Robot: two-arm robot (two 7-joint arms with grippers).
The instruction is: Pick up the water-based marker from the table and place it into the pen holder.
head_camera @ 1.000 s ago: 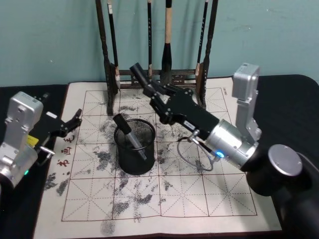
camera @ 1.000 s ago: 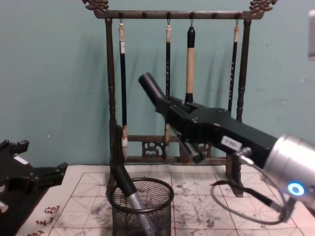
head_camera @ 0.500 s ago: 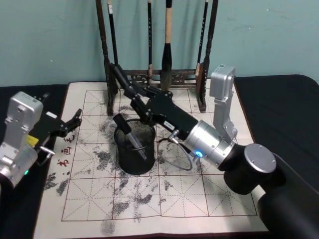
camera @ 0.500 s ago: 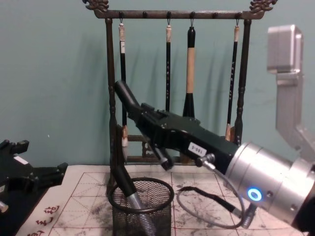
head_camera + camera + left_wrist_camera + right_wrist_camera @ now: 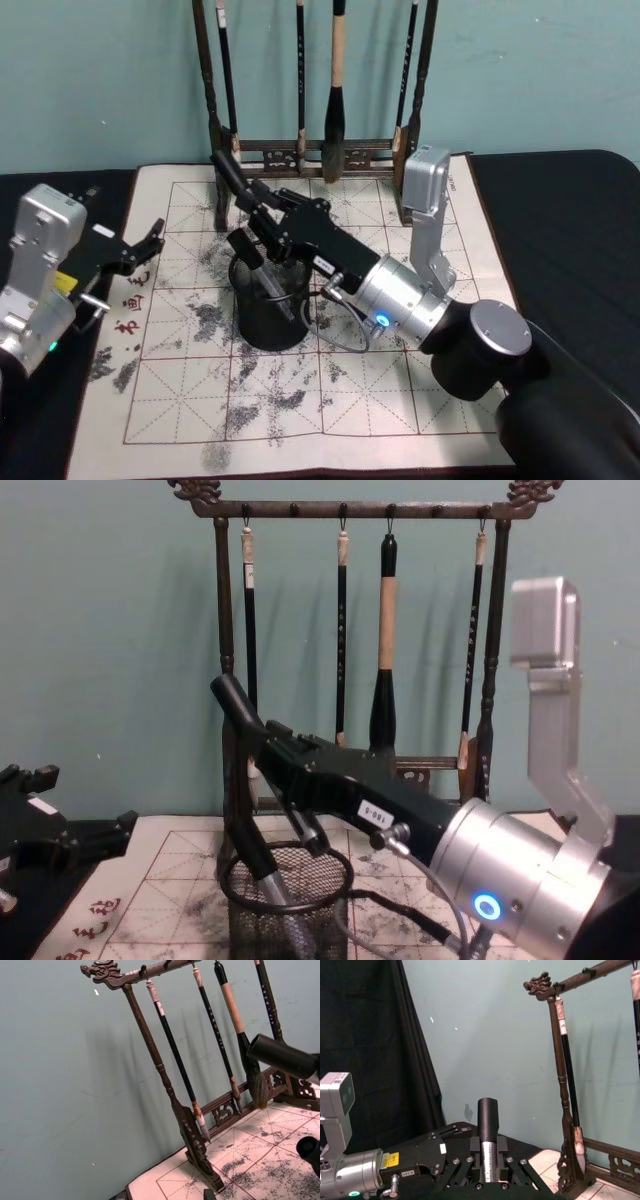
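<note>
My right gripper (image 5: pixel 262 215) is shut on the water-based marker (image 5: pixel 234 181), a black-capped pen with a silver barrel (image 5: pixel 488 1159). It holds the marker tilted just above the back rim of the black mesh pen holder (image 5: pixel 266 312), and the cap (image 5: pixel 232 702) points up and to the left. The marker's lower end sticks out below the jaws. In the chest view the right gripper (image 5: pixel 272 748) hangs over the pen holder (image 5: pixel 290 905). A second marker (image 5: pixel 256 268) leans inside the holder. My left gripper (image 5: pixel 148 243) rests open at the mat's left edge, well away from the holder.
A tall dark wooden brush rack (image 5: pixel 312 155) with several hanging brushes stands right behind the holder. An ink-stained gridded mat (image 5: pixel 330 400) covers the table, with black cloth (image 5: pixel 570 230) on both sides. The right arm's body (image 5: pixel 430 310) stretches across the mat's right half.
The right gripper has carried the marker left and down, from in front of the rack's middle to over the pen holder. The left arm has not moved.
</note>
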